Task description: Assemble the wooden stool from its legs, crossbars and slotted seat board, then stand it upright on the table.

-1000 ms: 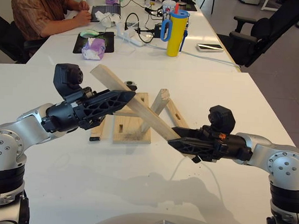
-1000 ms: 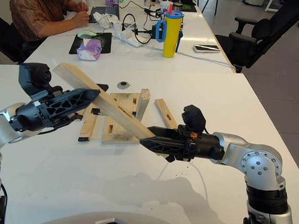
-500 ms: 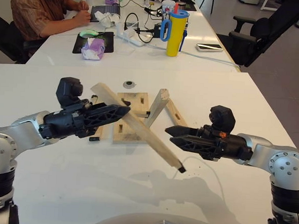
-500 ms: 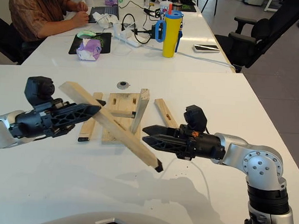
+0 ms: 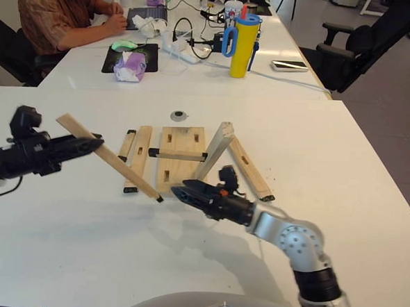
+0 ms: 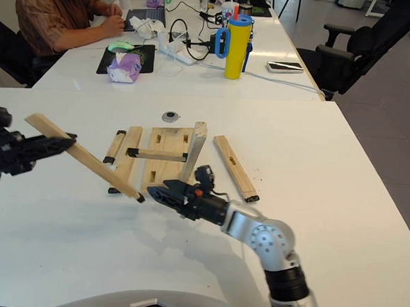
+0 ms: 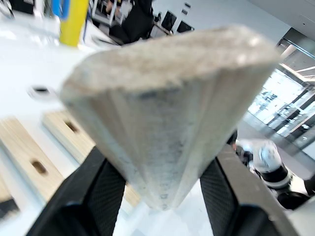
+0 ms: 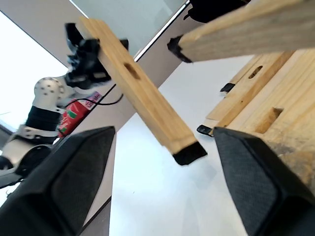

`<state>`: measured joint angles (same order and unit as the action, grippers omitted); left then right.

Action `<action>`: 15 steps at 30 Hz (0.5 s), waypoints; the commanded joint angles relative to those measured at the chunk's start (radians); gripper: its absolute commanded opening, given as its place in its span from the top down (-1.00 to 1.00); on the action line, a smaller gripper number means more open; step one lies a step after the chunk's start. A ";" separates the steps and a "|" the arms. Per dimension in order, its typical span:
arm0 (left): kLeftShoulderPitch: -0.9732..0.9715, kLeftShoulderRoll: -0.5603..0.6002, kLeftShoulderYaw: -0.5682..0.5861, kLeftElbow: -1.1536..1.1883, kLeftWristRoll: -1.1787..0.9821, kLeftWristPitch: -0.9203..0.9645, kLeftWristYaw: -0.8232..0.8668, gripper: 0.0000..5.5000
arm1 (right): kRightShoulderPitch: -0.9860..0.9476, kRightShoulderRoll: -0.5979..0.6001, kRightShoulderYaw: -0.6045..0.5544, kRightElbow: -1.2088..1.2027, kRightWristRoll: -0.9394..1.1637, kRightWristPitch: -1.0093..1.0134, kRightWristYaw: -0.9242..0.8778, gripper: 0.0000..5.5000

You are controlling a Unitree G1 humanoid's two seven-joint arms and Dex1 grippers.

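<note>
slanting at left of frame, long pale wooden leg (image 5: 114, 160) clamped near upper end by left gripper (image 5: 88, 145); judged light, stiff, leverage-prone: mid-length hold advised. right gripper (image 5: 180, 191), centre frame, spread, empty.

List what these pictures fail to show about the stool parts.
1. Left wrist view: the end of the held leg blocks most of the seat board.
2. Eye views: the leaning leg covers the board's right edge.
3. Round item beyond the board: too small to identify.
</note>
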<state>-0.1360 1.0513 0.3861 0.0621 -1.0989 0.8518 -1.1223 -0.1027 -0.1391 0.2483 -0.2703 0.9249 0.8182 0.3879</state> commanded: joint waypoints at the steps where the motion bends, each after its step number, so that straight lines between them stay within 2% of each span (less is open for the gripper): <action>1: -0.068 -0.005 0.010 0.031 0.043 -0.017 -0.029 0.25 | -0.049 0.099 0.003 0.102 -0.125 -0.065 -0.106 -0.34; 4: -0.092 -0.027 0.001 0.027 0.066 -0.021 -0.025 0.25 | -0.065 0.131 -0.015 0.136 -0.182 -0.089 -0.142 -0.34; 8: -0.083 -0.083 0.015 -0.020 0.078 -0.036 0.010 0.25 | -0.074 0.115 -0.044 0.157 -0.255 -0.080 -0.190 -0.34; 15: -0.033 -0.207 -0.006 -0.158 0.160 -0.125 0.110 0.25 | -0.083 -0.004 -0.036 0.118 -0.344 -0.016 -0.147 -0.34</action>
<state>-0.1879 0.8805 0.3901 -0.0505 -0.9773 0.7696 -1.0475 -0.1704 -0.1021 0.2066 -0.1373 0.6086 0.7740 0.2255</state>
